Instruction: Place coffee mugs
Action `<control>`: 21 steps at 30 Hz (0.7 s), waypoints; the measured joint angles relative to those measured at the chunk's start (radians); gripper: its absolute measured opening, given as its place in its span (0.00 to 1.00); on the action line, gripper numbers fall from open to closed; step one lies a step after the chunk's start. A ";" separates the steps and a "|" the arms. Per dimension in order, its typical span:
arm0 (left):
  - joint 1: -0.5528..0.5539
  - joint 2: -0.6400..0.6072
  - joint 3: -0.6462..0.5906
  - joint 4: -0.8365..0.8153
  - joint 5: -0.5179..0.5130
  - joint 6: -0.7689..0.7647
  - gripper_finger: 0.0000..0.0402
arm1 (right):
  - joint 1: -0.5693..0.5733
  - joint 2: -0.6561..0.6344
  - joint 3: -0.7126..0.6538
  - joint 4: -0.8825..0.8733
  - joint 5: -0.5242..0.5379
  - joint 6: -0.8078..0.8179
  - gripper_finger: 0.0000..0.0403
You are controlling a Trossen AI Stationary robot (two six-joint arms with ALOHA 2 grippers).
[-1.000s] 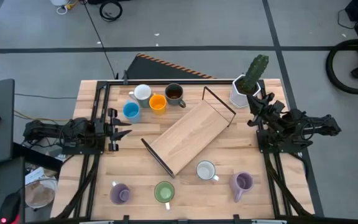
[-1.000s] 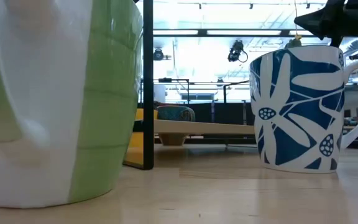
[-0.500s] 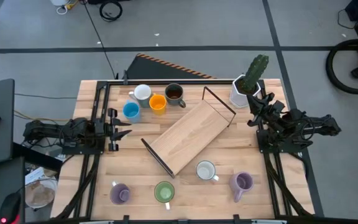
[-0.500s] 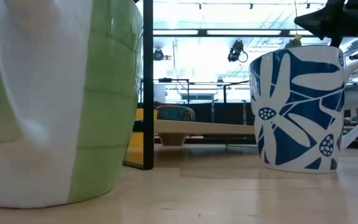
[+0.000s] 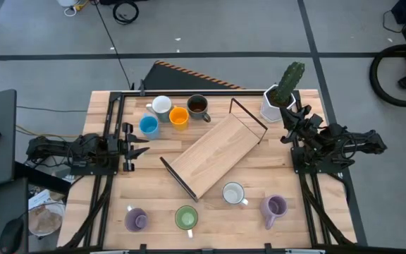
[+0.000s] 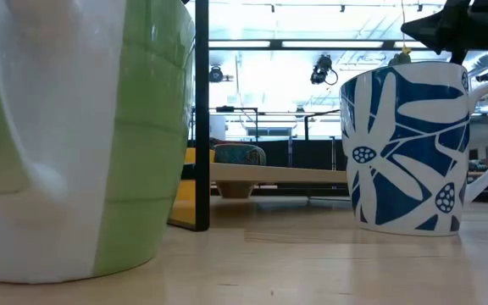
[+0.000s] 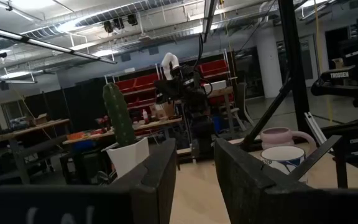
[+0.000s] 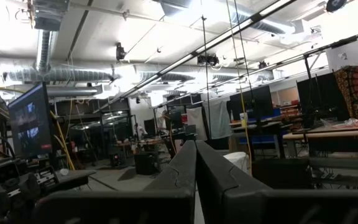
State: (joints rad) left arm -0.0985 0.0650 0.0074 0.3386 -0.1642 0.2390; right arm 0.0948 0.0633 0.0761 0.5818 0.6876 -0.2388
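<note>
Dark brown mug point(image 5: 198, 105) holds dark liquid; green mug point(image 5: 186, 217) looks empty.

only one word reads — "trossen", in white on the far arm's dark housing point(image 7: 347, 78).

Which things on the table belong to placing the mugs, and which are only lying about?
Job:
white mug
orange mug
brown mug
blue mug
second white mug
purple mug
green mug
second purple mug

Lying about:
cactus pot
wooden rack, purpose unclear
</note>
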 joint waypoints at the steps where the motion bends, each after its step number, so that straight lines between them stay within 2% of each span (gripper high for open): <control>1: 0.000 0.000 0.000 0.000 0.000 0.000 0.29 | 0.000 0.000 0.000 0.000 0.000 0.000 0.02; 7: 0.000 0.000 0.000 0.022 0.000 0.004 0.29 | 0.000 0.000 0.000 0.000 0.000 0.000 0.02; 12: 0.000 0.000 0.000 0.091 0.000 -0.197 0.29 | 0.000 0.000 0.000 0.000 0.000 0.000 0.02; 17: 0.000 0.000 0.000 0.200 0.001 -0.265 0.29 | 0.000 0.000 0.000 0.000 0.000 0.016 0.02; 21: 0.000 0.000 0.000 0.212 0.001 -0.334 0.29 | 0.000 0.000 0.000 0.000 0.000 0.062 0.02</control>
State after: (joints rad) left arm -0.0986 0.0650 0.0074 0.5503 -0.1637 -0.0946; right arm 0.0948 0.0631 0.0761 0.5819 0.6874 -0.1768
